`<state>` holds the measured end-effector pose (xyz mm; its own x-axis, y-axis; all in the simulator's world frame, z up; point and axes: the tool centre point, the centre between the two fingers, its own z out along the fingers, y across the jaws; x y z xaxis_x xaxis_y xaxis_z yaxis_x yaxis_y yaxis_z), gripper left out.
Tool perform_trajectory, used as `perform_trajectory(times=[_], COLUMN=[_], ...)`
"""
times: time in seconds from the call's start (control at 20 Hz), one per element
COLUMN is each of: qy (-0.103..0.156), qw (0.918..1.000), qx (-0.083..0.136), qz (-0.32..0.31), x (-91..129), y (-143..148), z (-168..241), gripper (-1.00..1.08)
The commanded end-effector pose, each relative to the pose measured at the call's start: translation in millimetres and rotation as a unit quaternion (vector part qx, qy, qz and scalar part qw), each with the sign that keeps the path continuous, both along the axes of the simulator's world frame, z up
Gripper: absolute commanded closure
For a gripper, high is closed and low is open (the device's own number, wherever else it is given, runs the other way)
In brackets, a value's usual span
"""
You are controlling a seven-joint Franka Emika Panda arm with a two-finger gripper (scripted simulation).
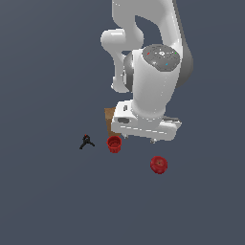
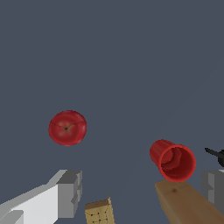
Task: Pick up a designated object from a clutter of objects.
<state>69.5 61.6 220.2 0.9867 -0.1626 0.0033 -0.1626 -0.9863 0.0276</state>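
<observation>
Now I see my gripper (image 2: 141, 192) spread wide and holding nothing, above the brown box (image 2: 186, 204) and tan block (image 2: 99, 212). The red apple (image 1: 158, 164) lies alone on the bench (image 1: 48, 201), apart from the red cup (image 1: 114, 144) and black clamp (image 1: 86, 141).

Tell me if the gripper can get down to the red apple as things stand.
Probably yes. The apple sits alone on bare floor, apart from the red cup, with nothing over it. The gripper is open and empty, though it hangs nearer the cup and must shift sideways.
</observation>
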Motion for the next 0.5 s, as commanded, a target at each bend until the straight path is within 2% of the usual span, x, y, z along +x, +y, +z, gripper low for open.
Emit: perform_trajectory(times=[0.0,0.45], qy=[-0.001,-0.002], qw=[0.9999,0.9981], qx=[0.002,0.010], qz=[-0.016,-0.061], x=[10,28], y=[20,79], z=[-23,-92], gripper=[-0.92,-0.92])
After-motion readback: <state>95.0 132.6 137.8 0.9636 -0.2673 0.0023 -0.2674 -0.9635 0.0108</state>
